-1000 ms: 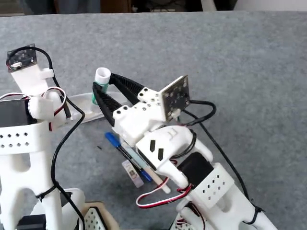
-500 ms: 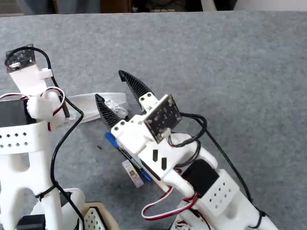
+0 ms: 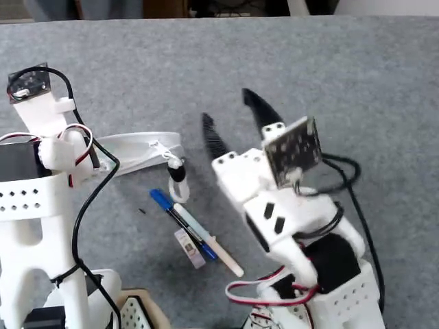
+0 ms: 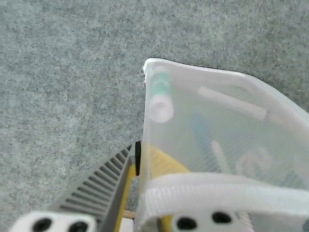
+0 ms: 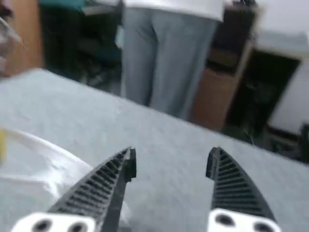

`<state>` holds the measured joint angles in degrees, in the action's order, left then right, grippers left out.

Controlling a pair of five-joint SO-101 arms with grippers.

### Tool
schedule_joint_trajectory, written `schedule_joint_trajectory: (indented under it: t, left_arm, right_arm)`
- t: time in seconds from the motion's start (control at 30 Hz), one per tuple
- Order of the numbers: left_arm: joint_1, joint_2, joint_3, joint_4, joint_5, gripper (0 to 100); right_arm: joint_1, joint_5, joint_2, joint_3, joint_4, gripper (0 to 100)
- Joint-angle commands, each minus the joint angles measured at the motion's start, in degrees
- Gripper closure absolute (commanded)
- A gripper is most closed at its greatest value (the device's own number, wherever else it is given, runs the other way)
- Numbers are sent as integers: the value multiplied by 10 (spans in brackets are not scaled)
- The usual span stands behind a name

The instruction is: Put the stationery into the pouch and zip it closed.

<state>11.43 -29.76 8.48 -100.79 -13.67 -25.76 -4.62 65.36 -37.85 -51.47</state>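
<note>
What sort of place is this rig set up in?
Likely an indoor lab or office bench: a grey felt-covered table, a mesh pouch and pens on it, and wooden furniture in the room behind.

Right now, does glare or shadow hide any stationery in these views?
High view: even light, only soft shadows beside the blue pen, no glare. Left wrist view: the pouch mesh veils the green-banded tube inside. Right wrist view: table lit evenly, room behind darker.
</note>
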Motion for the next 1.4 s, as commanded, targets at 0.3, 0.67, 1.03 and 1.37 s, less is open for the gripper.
schedule_joint_trajectory:
  t: [0.3, 0.67, 1.03, 1.37]
  left_arm:
    - [63, 11, -7, 0, -2, 971]
    - [88, 10, -12, 0, -2, 971]
    - [126, 8, -8, 0, -2, 971]
    - [215, 7, -12, 0, -2, 971]
  right_arm:
    - [-1, 0, -226, 15, -268, 755]
    - [-85, -123, -479, 18, -229, 755]
    - [-123, -114, -515, 14, -123, 755]
    - [-176, -114, -513, -69, -54, 756]
